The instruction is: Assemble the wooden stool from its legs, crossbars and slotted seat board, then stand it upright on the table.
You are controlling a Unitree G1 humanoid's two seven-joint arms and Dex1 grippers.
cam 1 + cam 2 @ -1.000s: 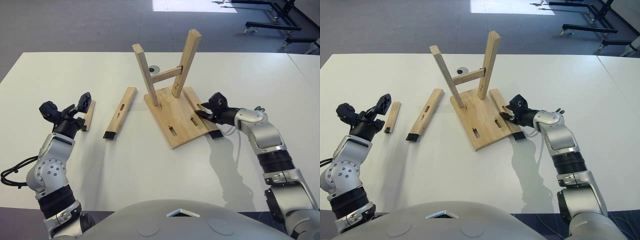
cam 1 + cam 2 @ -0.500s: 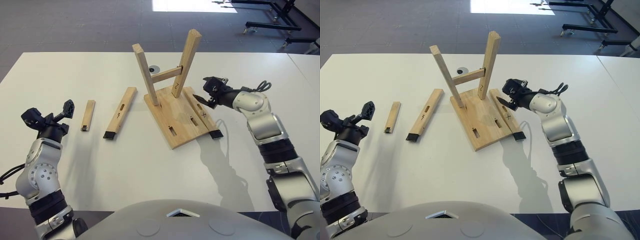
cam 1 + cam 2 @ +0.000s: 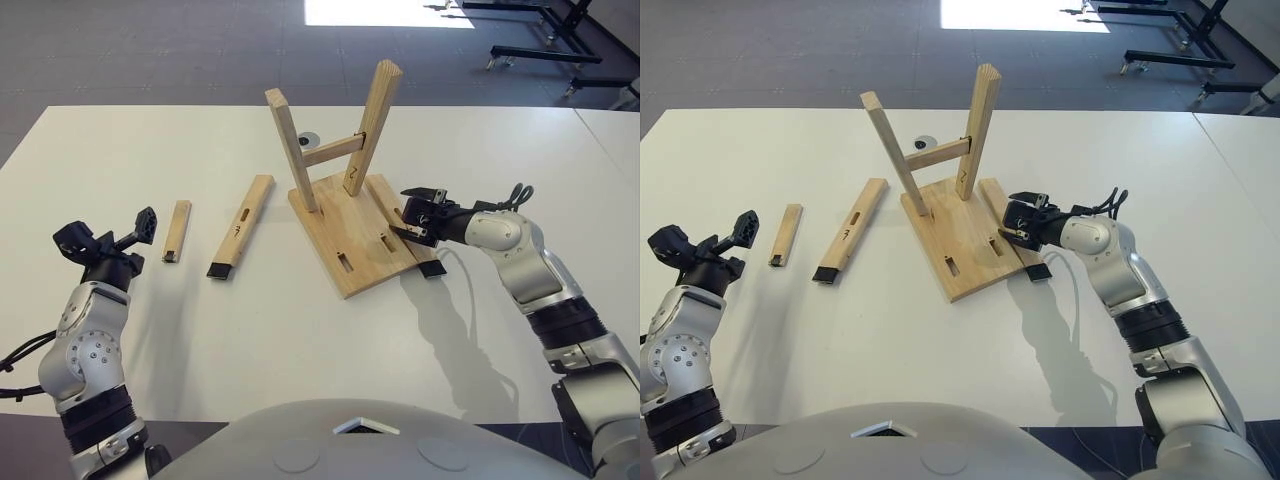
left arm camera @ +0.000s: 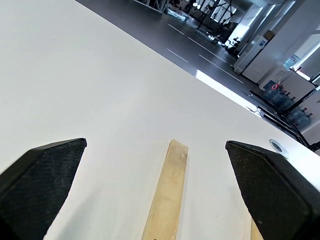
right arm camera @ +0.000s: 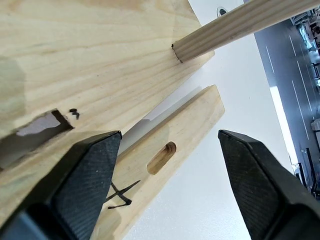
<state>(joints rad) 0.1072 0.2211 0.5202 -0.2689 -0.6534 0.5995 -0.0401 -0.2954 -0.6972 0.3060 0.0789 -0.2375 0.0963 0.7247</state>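
Over the table (image 3: 300, 330), right claw (image 3: 406, 213) gapes astride a leg (image 5: 185, 125) (left claw (image 4: 155, 144) gapes near the short crossbar).

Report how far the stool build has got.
Done: two legs and a crossbar stand fitted in the seat board. In hand: the open right gripper straddles a third leg lying beside the board, not gripping it. Remaining: that leg, the loose leg, the short crossbar near the open left gripper, then standing it upright.

Lab-like hall: grey floor (image 3: 150, 50), wheeled metal frames (image 3: 548, 50) (far right), white worktable (image 3: 150, 150).
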